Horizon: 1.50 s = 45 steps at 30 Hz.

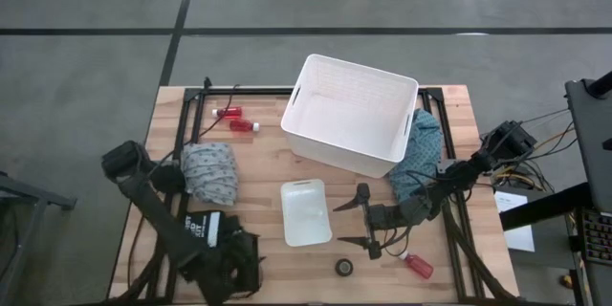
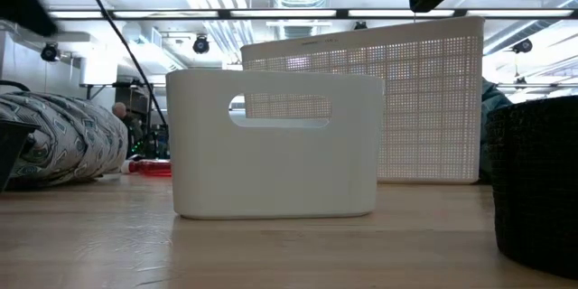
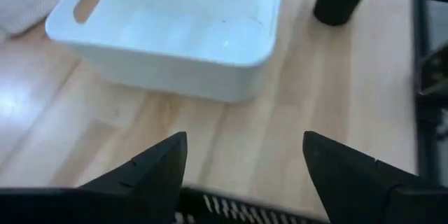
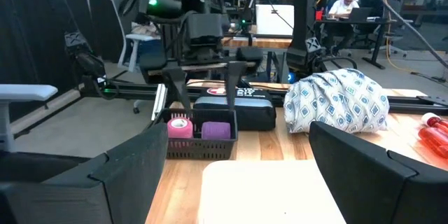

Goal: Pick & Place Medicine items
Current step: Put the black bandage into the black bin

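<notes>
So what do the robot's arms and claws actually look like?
Both arms are dark, jointed metal. The right arm trails thin cables. The right gripper has two pointed black fingers, and so has the left gripper.

Both pincers, left (image 3: 241, 164) and right (image 1: 353, 223), agape.

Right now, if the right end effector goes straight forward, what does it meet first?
Probably the small white bin: the open right end effector points at it across bare table. Its height above the rim is unclear.
</notes>
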Motion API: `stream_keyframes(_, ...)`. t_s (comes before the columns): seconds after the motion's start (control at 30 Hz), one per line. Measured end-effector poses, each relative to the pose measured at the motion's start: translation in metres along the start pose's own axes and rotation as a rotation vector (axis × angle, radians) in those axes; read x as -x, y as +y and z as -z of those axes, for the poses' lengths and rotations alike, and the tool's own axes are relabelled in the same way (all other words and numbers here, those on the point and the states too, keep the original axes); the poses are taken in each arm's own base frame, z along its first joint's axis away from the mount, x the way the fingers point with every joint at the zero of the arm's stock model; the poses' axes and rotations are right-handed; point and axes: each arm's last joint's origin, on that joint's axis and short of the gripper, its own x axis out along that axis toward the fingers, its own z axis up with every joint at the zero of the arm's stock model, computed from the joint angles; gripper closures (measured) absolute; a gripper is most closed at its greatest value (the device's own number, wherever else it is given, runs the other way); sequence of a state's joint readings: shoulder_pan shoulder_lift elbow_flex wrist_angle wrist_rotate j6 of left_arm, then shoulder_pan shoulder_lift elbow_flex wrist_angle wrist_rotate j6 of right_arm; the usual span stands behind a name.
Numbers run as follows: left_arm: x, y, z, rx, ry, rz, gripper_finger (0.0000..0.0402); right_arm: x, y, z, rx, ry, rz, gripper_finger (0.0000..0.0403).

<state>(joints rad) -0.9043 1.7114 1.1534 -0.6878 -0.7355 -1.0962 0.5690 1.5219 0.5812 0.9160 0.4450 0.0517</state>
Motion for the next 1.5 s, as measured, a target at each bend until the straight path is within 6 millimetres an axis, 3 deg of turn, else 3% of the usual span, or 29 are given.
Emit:
stream_keyframes(0.23, -0.032, 0.013, -0.037, -0.147, -0.007, 0.004, 0.0116, 0.0, 0.0, 0.0, 0.0, 0.0, 0.0, 0.0062)
stream_keyframes(0.47, -0.046, 0.034, -0.077, -0.192, -0.087, -0.001, 0.0114, 0.0, 0.0, 0.0, 0.0, 0.0, 0.0, 0.0062)
stream_keyframes(0.63, -0.059, 0.052, -0.095, -0.186, -0.047, 0.042, 0.0114, 0.0, 0.0, 0.0, 0.0, 0.0, 0.0, 0.0062)
stream_keyframes(1.0, -0.072, 0.061, -0.077, -0.038, -0.075, 0.129, 0.0114, 0.0, 0.0, 0.0, 0.0, 0.0, 0.0, 0.0062)
stream_keyframes(1.3, -0.046, 0.087, -0.069, -0.16, -0.27, 0.26, 0.0115, 0.0, 0.0, 0.0, 0.0, 0.0, 0.0, 0.0062)
stream_keyframes(1.5, -0.024, 0.111, -0.06, -0.172, -0.306, 0.338, 0.0115, 0.0, 0.0, 0.0, 0.002, 0.003, 0.0, 0.0062)
